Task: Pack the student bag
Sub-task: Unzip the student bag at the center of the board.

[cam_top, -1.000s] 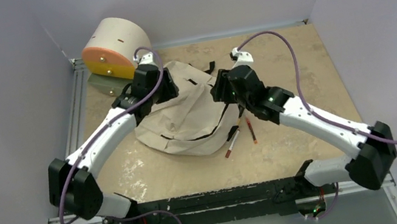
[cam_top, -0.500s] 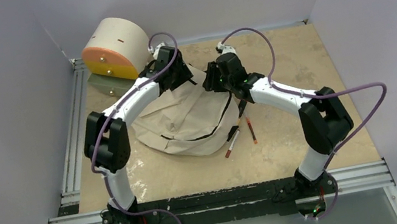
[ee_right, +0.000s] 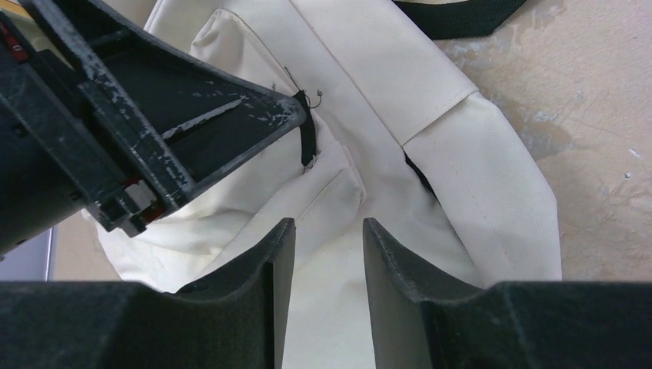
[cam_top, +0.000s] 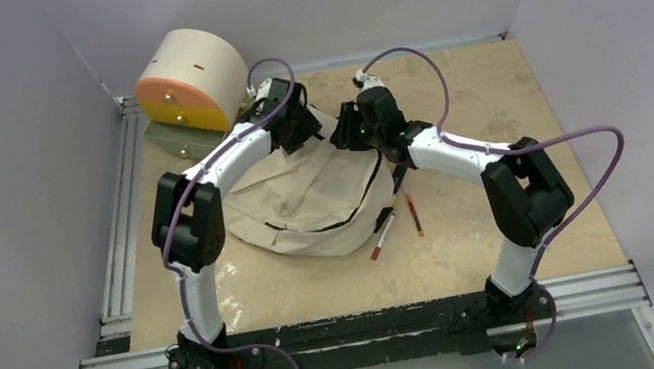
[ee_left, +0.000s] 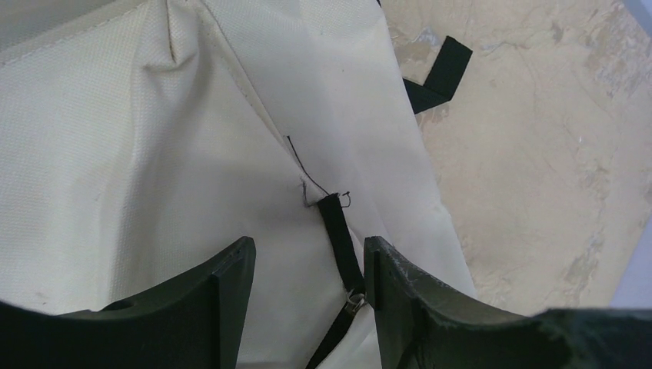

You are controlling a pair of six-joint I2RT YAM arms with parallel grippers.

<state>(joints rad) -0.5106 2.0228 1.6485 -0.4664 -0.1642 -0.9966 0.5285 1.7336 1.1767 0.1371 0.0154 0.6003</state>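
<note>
Both arms have lowered since a second ago. The elbows that were spread wide have now drawn in, and the two wrists have come down over the far end of the student bag [cam_top: 305,198]. The bag itself hasn't budged. It's slumped in the middle of the table [cam_top: 500,93], with its far end toward the cream-and-orange drawer unit [cam_top: 187,77].

Left gripper [ee_left: 307,257] has its jaws fairly wide over the cream fabric. A black pull tab [ee_left: 338,231] runs between them, closer to one finger, and nothing's clamped as far as I can see. Right gripper [ee_right: 328,234] sits just beside the left one with a narrower gap. Fabric shows in between, but I can't tell if it's actually pinching any.

Two pens [cam_top: 382,234] lie on the table just off the bag's near right edge.
</note>
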